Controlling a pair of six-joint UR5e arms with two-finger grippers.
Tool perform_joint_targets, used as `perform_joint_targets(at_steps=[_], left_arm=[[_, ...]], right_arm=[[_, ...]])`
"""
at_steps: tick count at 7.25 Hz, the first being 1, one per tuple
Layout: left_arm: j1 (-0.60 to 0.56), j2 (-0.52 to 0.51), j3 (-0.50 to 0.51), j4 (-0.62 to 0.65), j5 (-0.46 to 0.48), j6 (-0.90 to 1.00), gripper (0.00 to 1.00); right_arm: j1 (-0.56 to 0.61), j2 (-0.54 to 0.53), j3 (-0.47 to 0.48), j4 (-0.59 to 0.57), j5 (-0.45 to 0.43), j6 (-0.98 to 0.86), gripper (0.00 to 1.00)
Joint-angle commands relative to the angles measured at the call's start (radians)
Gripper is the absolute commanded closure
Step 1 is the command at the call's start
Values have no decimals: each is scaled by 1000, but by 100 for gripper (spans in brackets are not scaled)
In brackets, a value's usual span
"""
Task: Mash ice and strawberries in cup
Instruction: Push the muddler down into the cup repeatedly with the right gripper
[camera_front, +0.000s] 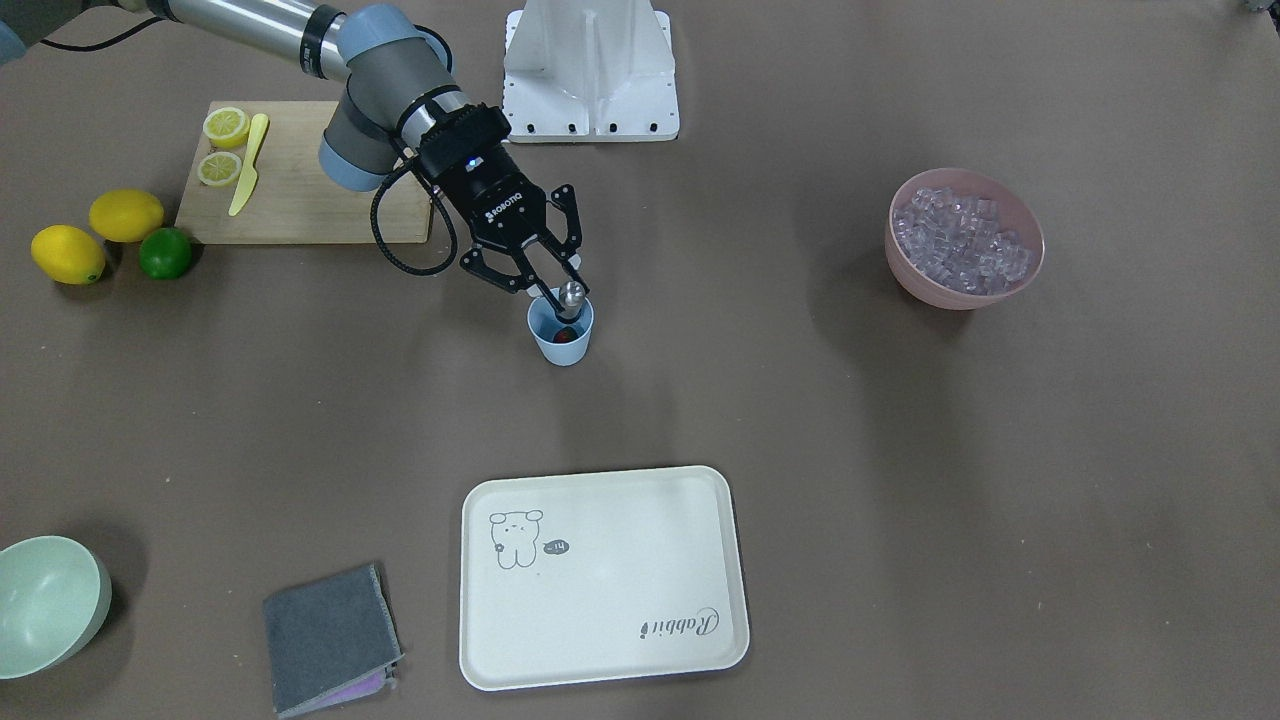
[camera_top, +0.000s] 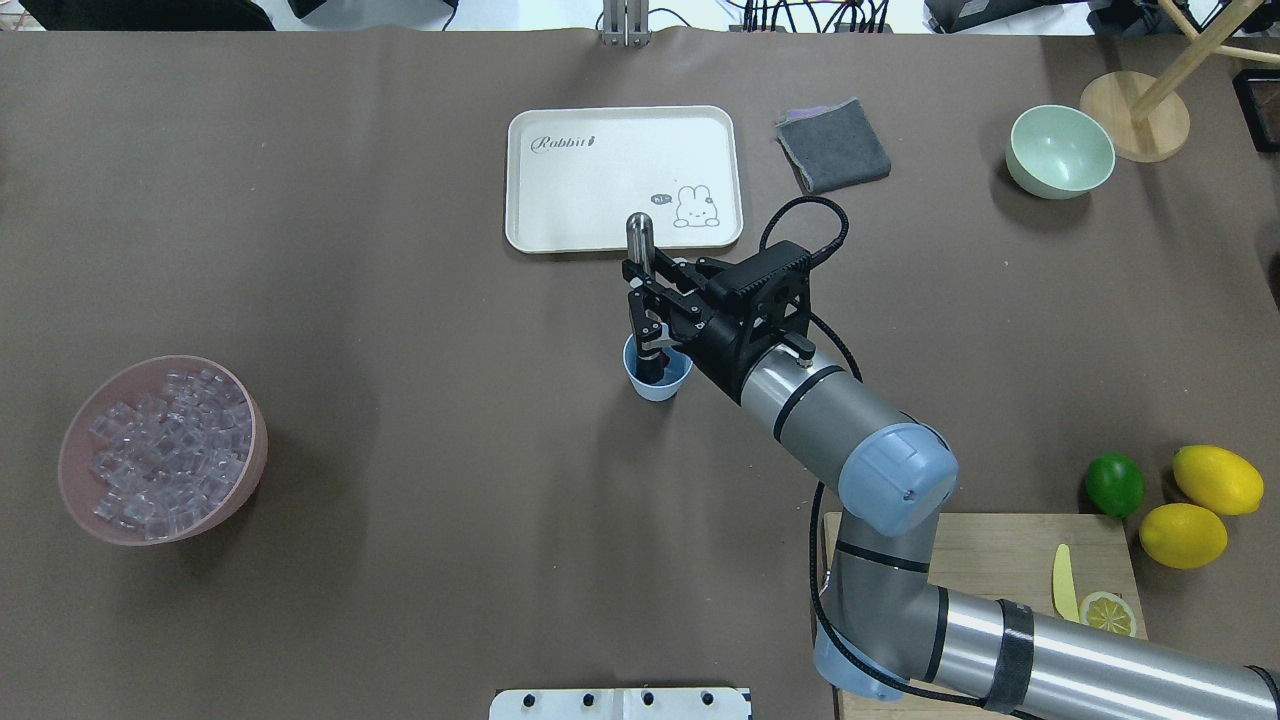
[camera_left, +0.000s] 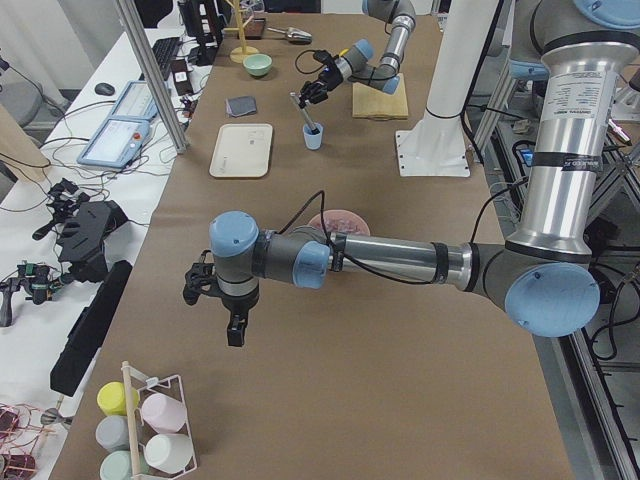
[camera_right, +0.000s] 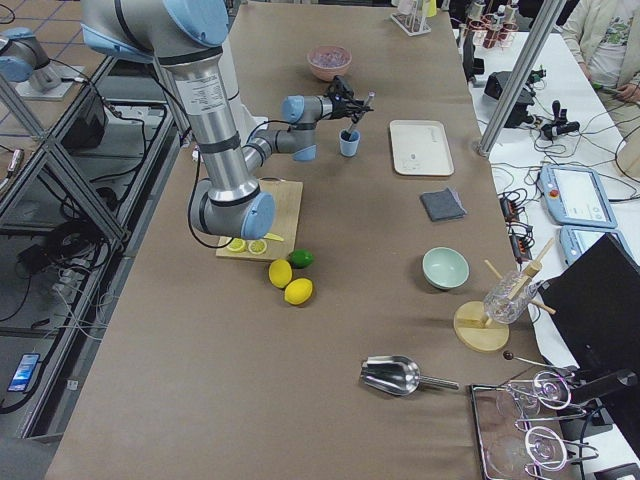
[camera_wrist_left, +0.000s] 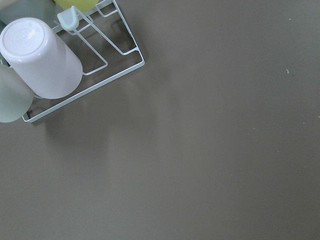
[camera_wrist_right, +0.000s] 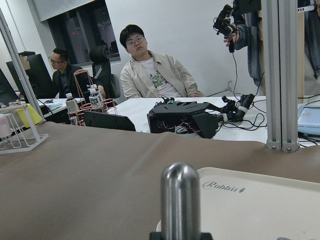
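Reaching over the middle of the table, the right gripper (camera_front: 552, 282) is clamped on a metal muddler (camera_top: 640, 235), whose lower end dips into the cup (camera_front: 561, 345). The cup stands upright on the brown table (camera_front: 900, 500), near a cream tray (camera_front: 620, 600). A small red patch inside the cup is probably the strawberry (camera_front: 566, 334), though it is too small to be sure. The ice (camera_front: 960, 240) fills a pink bowl (camera_front: 940, 295), well apart from the cup on the robot's left side. The left gripper (camera_left: 236, 335) hangs above the table near a cup rack (camera_wrist_left: 90, 70). Its fingers are apart.
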Motion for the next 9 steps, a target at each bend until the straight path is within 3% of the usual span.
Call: perform_joint_targets(at_steps=[1,4,9], left_arm=[[-1,0,-4,0,-1,-1,2],[1,-4,-6,0,-1,-1,2],[4,-3,-1,0,0,-1,2]], right_arm=[[31,9,36,0,4,0,100],[93,9,47,0,27,-34,100],[31,-2,18,3,15,-34,100]])
